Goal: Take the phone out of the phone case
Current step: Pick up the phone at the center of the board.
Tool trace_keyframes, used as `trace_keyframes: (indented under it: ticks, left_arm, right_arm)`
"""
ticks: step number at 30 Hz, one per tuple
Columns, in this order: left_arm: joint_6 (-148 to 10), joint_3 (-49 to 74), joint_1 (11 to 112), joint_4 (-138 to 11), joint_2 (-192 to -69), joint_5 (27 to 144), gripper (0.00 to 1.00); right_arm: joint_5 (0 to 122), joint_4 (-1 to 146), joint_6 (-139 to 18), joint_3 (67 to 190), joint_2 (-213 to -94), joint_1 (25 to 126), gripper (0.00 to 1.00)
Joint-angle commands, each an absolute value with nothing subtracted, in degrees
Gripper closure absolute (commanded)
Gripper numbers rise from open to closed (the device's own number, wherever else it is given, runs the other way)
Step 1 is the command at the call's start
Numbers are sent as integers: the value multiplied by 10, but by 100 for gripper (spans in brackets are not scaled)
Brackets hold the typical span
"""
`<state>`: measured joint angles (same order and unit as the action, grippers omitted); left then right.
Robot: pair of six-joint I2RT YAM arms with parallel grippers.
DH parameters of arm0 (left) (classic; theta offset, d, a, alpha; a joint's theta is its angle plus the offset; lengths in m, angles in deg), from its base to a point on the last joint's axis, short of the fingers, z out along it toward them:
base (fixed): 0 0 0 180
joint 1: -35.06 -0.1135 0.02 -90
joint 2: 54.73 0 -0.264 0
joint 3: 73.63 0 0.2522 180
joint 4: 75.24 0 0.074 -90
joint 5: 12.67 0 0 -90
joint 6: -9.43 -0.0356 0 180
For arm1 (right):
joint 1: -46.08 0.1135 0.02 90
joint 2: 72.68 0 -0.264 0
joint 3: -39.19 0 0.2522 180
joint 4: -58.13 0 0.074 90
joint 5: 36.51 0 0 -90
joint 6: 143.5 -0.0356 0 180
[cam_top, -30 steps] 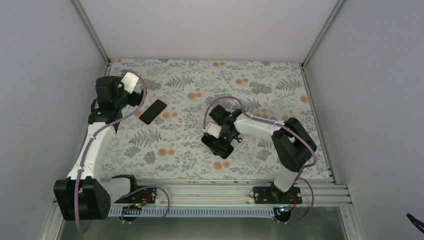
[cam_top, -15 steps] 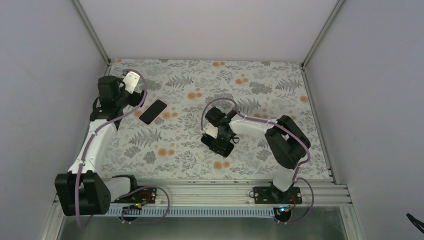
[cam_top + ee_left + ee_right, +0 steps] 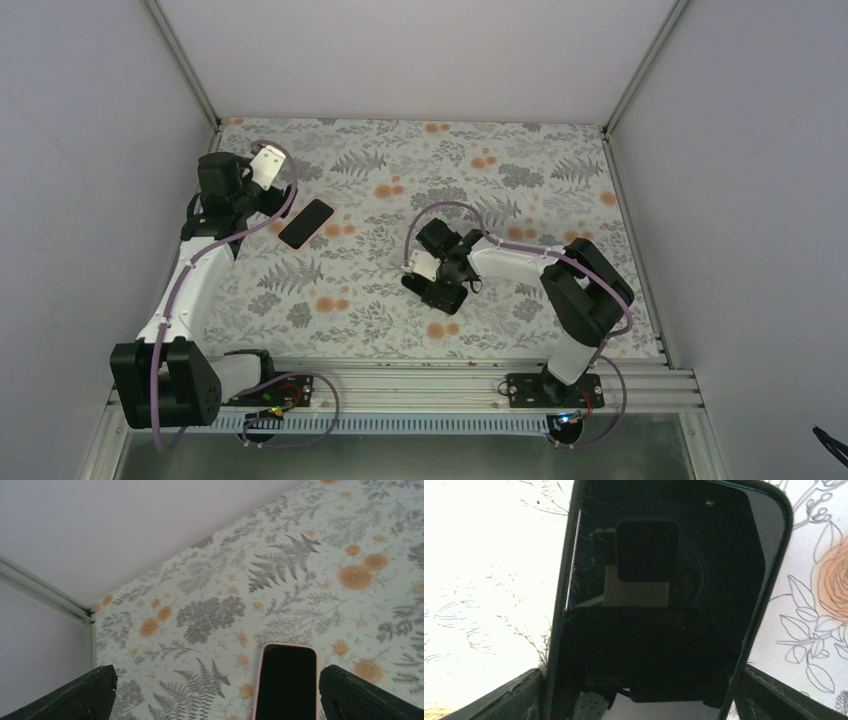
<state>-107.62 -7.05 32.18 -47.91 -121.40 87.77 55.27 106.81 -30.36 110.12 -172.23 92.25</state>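
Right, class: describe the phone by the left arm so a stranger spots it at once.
On the floral table, look to the far left, beside the open left claw. A flat dark phone lies there untouched. Unlike the black one under the right claw, it has a pale pink rim.

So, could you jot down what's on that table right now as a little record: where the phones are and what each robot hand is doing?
Surface: floral-patterned table
Left hand: open, above the table, holding nothing
Ahead of it: dark phone with a pale pink rim, lying flat
Right hand: open, low over a black phone, straddling its long sides
Contact: cannot tell whether it touches that phone
Which item is the case: cannot tell from these views
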Motion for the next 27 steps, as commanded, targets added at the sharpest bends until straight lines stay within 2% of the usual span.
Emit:
trace_keyframes:
  ticks: [1,4,10,12,19,22,27]
  left_arm:
    - [-1103,-56,319,-435,-1235,936,0]
    - [-1111,-41,319,-412,-1248,969,0]
    - [-1139,-4,320,-339,-1287,1053,0]
    - [-1149,12,322,-305,-1306,1084,0]
    - [-1174,122,341,-151,-1410,1216,0]
    - [-1171,155,364,-115,-1452,1213,2]
    - [-1143,169,409,-110,-1501,1197,6]
  right_arm:
    - [523,1040,-263,1061,-1745,930,15]
    - [514,1033,-266,1064,-1754,930,25]
    - [508,1021,-270,1082,-1732,930,33]
    - [499,1009,-269,1089,-1711,930,38]
    - [466,954,-249,1117,-1651,931,41]
    - [464,935,-249,1133,-1631,931,44]
    - [457,902,-237,1157,-1616,931,44]
